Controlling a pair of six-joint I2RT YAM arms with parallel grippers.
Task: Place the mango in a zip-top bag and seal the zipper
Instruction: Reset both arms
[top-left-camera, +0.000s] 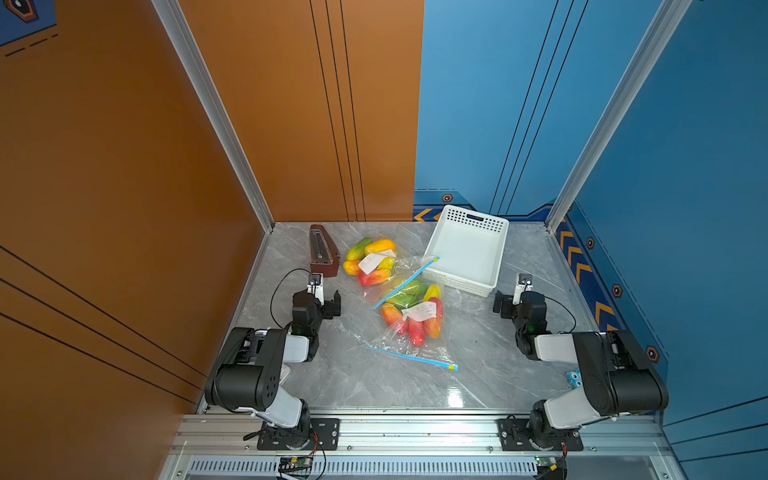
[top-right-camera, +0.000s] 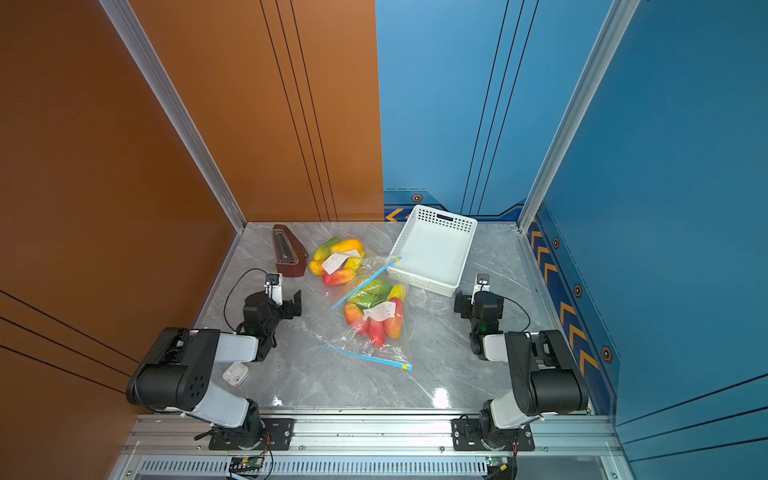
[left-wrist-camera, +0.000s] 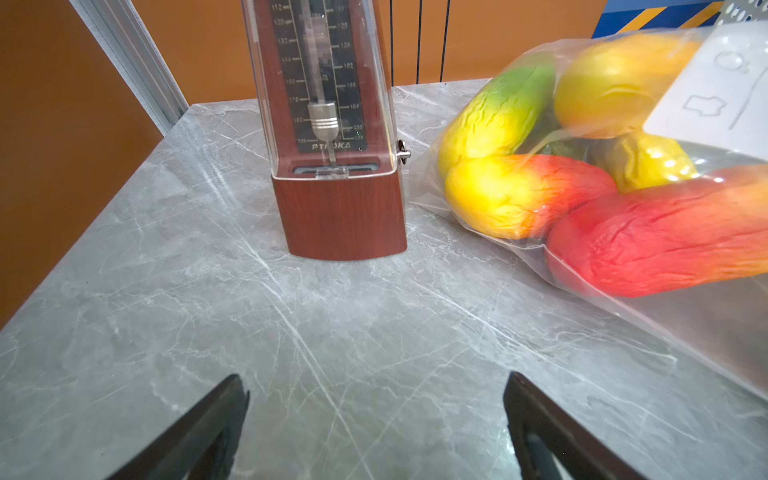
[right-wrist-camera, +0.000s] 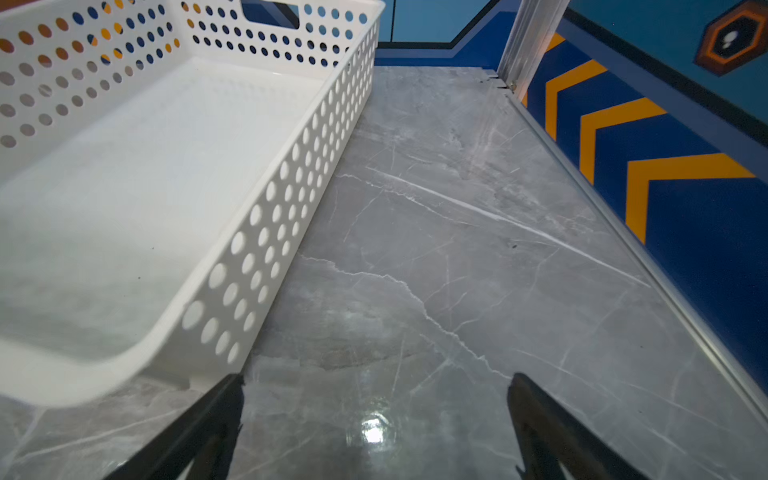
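Left hand (left-wrist-camera: 376, 378) and right hand (right-wrist-camera: 376, 376) are released and empty above the desk (top-left-camera: 332, 382). The slick zip-top bag (top-left-camera: 436, 351) of mangoes (top-left-camera: 434, 322) could slip when gripped, leaving its zipper (top-left-camera: 411, 357) unsealed.

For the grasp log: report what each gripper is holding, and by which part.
Nothing is held. The left gripper stands open above the table, facing the metronome; the right gripper stands open beside the white basket.

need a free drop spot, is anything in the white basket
No, in the right wrist view the basket shows only its bare white floor inside the perforated walls.
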